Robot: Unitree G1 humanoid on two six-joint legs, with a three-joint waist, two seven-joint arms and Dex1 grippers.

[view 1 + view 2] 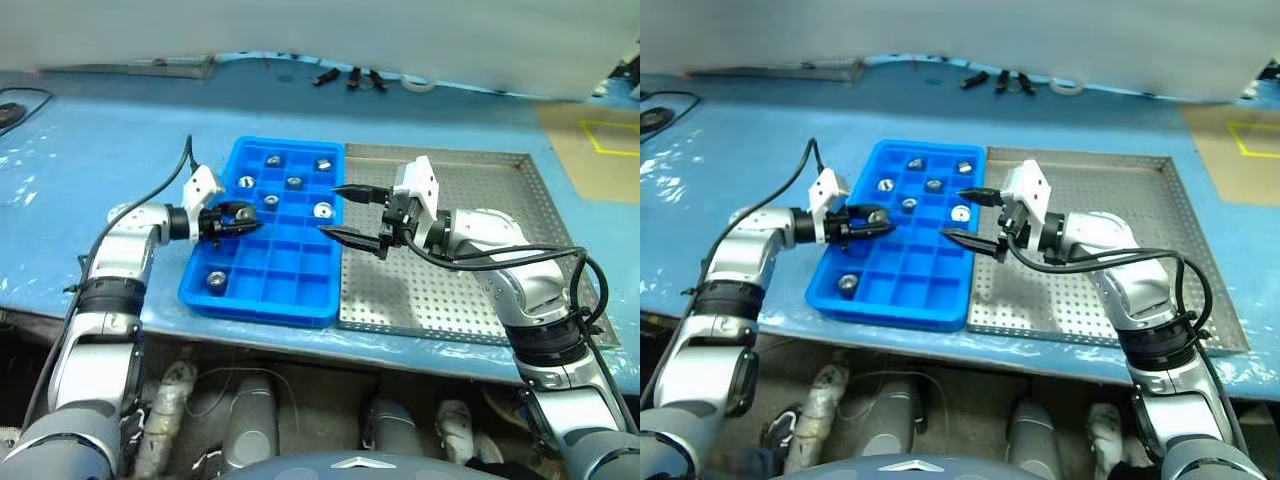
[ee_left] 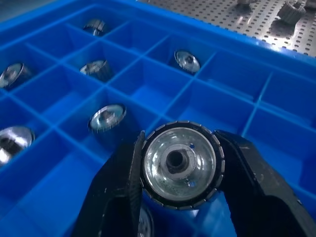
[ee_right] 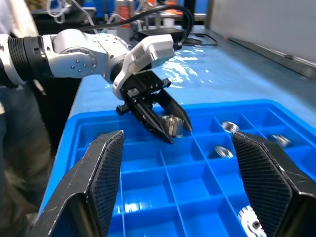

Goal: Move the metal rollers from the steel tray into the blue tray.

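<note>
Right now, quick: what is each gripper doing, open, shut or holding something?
Left gripper: shut on a metal roller, over the blue tray.
Right gripper: open, holding nothing.

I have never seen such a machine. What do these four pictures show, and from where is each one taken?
This is a robot with two arms; each ends in a gripper with two black fingers. Two pictures come from cameras on its head, looking down at a blue table. The other two come from cameras on its wrists, looking along the fingers.

On the table lie a blue tray with small compartments and, beside it, a steel tray with a dotted floor. Several metal rollers already sit in the blue tray.

The left gripper holds one roller over the blue tray. The right gripper is open and holds nothing.
</note>
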